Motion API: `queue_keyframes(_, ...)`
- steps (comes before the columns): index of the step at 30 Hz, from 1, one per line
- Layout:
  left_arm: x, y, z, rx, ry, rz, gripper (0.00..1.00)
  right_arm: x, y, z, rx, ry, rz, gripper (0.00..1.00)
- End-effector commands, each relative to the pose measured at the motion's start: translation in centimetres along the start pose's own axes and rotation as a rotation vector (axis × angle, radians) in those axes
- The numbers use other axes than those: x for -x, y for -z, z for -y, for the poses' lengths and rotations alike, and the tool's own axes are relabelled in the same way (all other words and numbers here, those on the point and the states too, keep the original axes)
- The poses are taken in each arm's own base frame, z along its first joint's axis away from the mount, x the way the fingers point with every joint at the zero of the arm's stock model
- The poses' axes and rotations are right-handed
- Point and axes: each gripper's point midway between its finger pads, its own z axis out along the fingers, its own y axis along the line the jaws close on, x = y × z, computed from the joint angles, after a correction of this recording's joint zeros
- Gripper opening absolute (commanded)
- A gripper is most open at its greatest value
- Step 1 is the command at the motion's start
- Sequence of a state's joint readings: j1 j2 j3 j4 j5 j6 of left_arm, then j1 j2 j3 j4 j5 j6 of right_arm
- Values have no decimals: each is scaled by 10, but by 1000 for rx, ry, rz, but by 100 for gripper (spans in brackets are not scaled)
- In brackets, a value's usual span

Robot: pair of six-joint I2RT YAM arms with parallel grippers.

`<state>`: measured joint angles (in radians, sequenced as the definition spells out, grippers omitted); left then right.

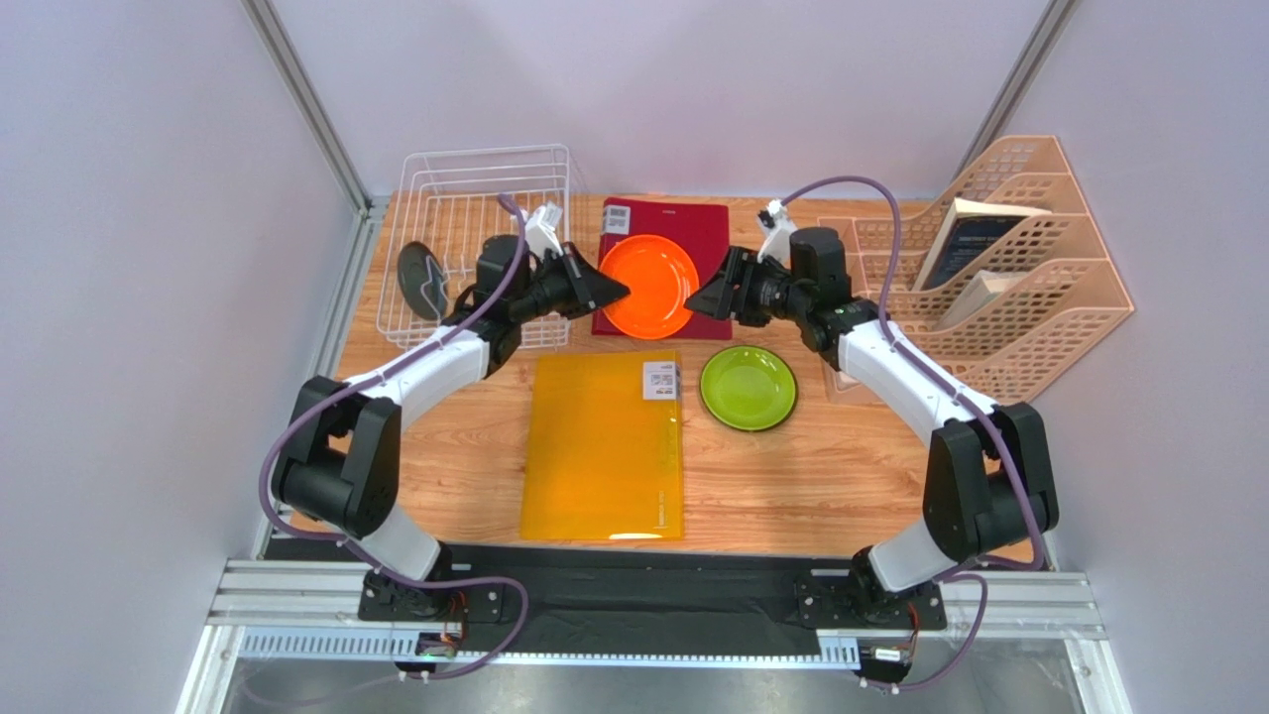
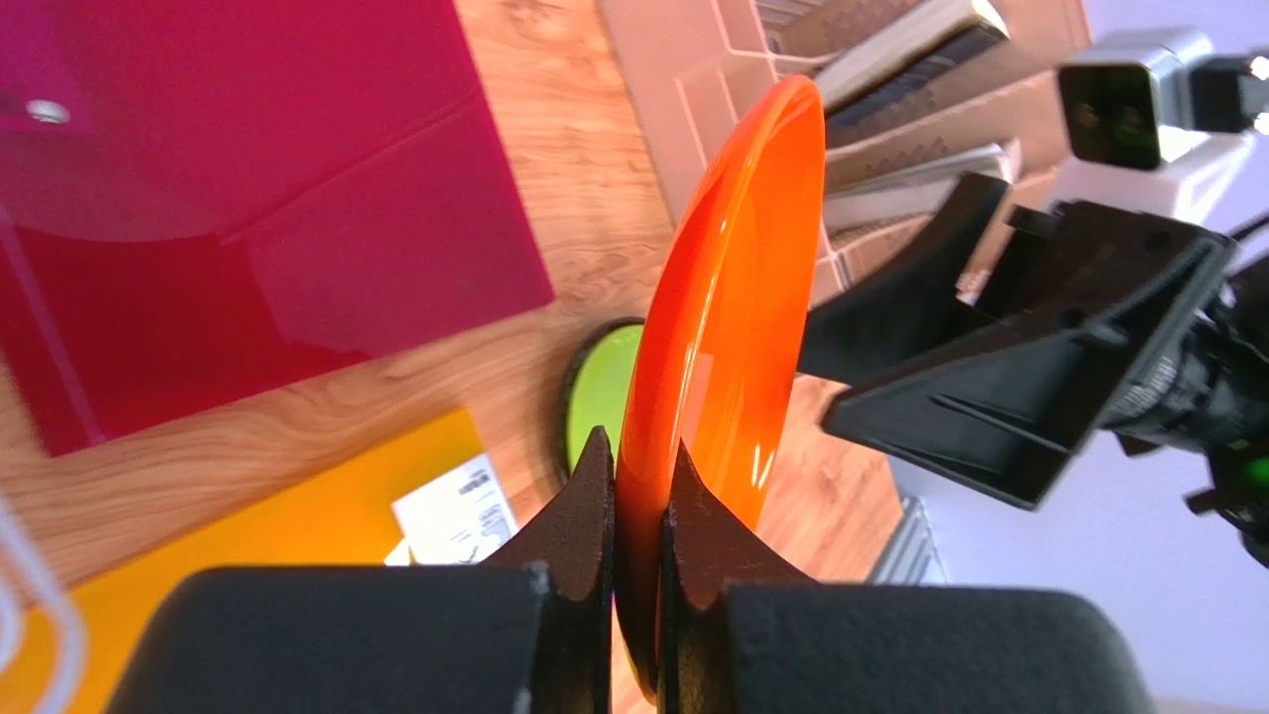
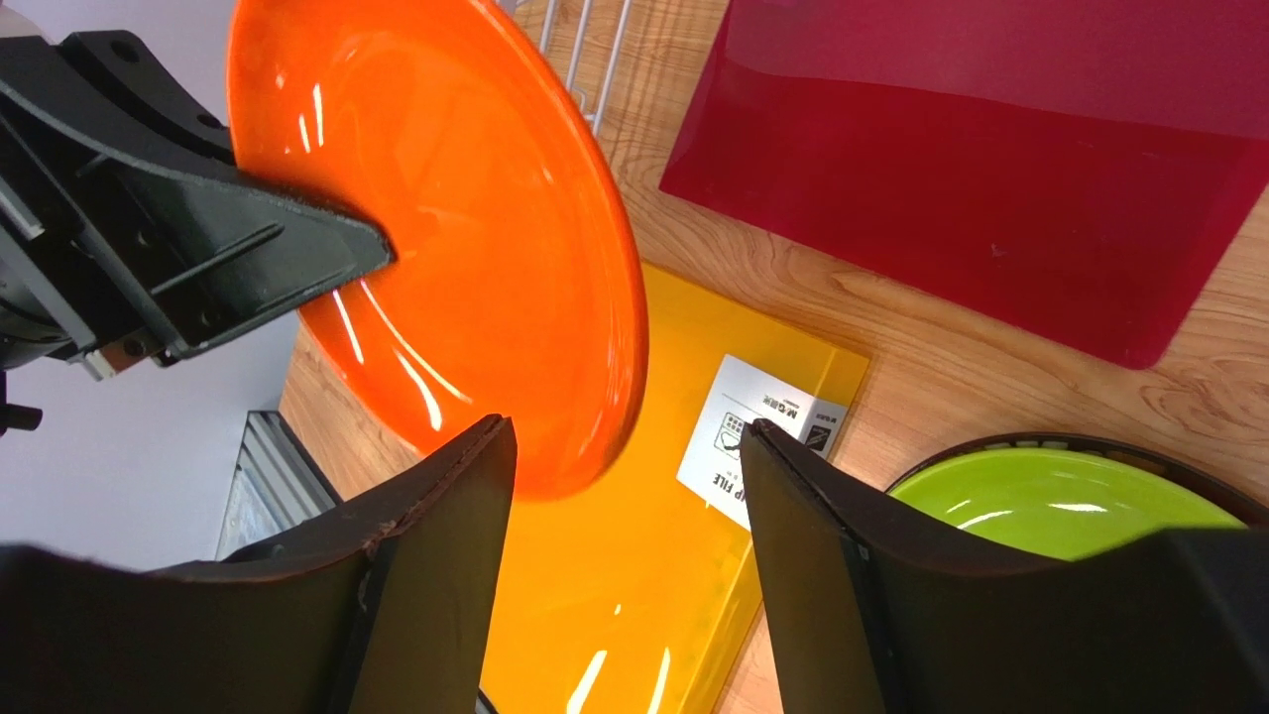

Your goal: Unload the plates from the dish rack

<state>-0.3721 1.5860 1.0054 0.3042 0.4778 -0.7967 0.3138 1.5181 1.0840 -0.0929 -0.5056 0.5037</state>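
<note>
Orange glossy round plate (image 2: pixel 730 298) is pinched at its rim by the left gripper (image 2: pixel 638 464), whose black fingers are closed tight on it; the left wrist view shows this edge-on, the plate standing nearly upright and off the wooden table (image 1: pixel 805 476); only the right wrist view shows the right gripper (image 3: pixel 626 446) with its jaws spread wide and holding nothing, the plate's lower edge just inside the gap beside one finger, unclamped; only the top view shows both arms at once, each reaching forward with its forearm angled inward, so that the grippers face each other across the plate, over the flat dark red plastic folder (image 1: pixel 700 223); there too a dark teal-grey plate (image 1: pixel 422 278) stands in the near left part of the white wire dish rack (image 1: pixel 492 153), and a lime green round plate (image 1: pixel 748 388) lies flat on the table just beside the flat yellow plastic folder (image 1: pixel 603 446); the peach slotted file organiser (image 1: pixel 1043 283) stands at the far right.
</note>
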Motion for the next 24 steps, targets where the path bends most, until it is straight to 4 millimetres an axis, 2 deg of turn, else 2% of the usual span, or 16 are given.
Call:
queue_keyframes(1, 3, -9, 39, -144, -17, 5, 0, 8, -9, -13, 74, 16, 19, 62)
queue_keyframes(3, -2, -12, 43, -162, -17, -8, 0, 12, -13, -15, 98, 28, 32, 62)
queue_keyframes(6, -9, -14, 49, -187, -34, -1, 0, 8, -17, -13, 113, 25, 22, 52)
queue_keyframes(8, -13, -15, 50, -194, -38, -13, 0, 7, -20, -12, 124, 28, 19, 30)
queue_keyframes(9, -14, -15, 53, -208, -41, -16, 0, 6, -20, -13, 133, 30, 17, 14)
queue_keyframes(11, -16, -15, 51, -208, -38, -21, 0, 2, -19, -13, 149, 22, 6, 0)
queue_keyframes(12, -15, -15, 51, -205, -39, -18, 3, 2, -17, -11, 140, 17, 13, 0)
queue_keyframes(13, -16, -16, 49, -195, -48, -18, 12, 0, -15, -3, 116, 0, 16, 0)
queue_keyframes(14, -16, -15, 47, -183, -56, -16, 30, -1, -12, 1, 101, -6, 20, 0)
queue_keyframes(15, -18, -16, 37, -136, -51, -23, 34, 4, -6, 4, 68, -9, 46, 0)
queue_keyframes(16, -15, -14, 35, -114, -94, -12, 47, -3, 0, 17, 20, -23, 33, 0)
queue_keyframes(18, -14, -12, 19, -27, -123, -10, 53, 2, 15, 31, -65, -26, 70, 0)
queue_keyframes(19, -8, -7, 17, -4, -169, 6, 58, -7, 23, 42, -119, -42, 45, 0)
queue_keyframes(21, -2, 0, -1, 103, -202, 23, 59, -8, 40, 57, -200, -48, 69, 0)
queue_keyframes(22, 9, 6, 1, 129, -230, 49, 59, -18, 48, 66, -253, -71, 43, 0)
queue_keyframes(24, 20, 20, -21, 274, -304, 79, 63, -23, 63, 83, -347, -73, 51, 0)
